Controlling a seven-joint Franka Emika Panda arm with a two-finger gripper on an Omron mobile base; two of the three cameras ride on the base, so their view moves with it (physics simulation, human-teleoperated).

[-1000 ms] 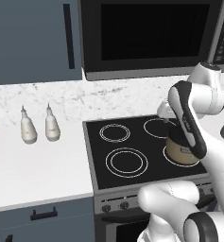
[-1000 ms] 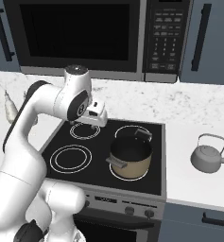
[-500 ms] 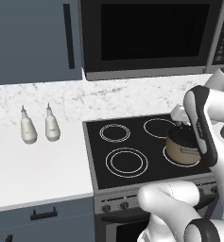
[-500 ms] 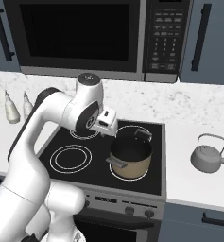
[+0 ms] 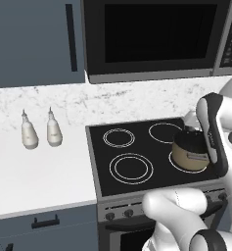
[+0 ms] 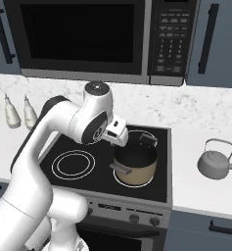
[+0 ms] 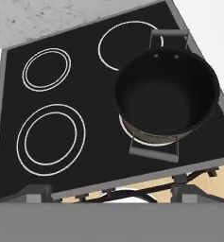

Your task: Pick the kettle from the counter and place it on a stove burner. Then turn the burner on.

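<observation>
The kettle (image 6: 217, 163) is sitting upright on the counter (image 6: 200, 193), on the stretch to the right of the black glass cooktop, well apart from the cooktop's right edge and closer to the counter's front edge than to the wall. It is a small, squat, silver-grey dome with a tall arched handle rising over its lid and a short spout pointing right. The counter is lying flat, white and smooth, and is running on both sides of the cooktop. The stove burner (image 6: 74, 164) (image 5: 132, 168) (image 7: 50, 139) is showing as two thin white concentric rings at the cooktop's front left corner, lying bare and dark.
</observation>
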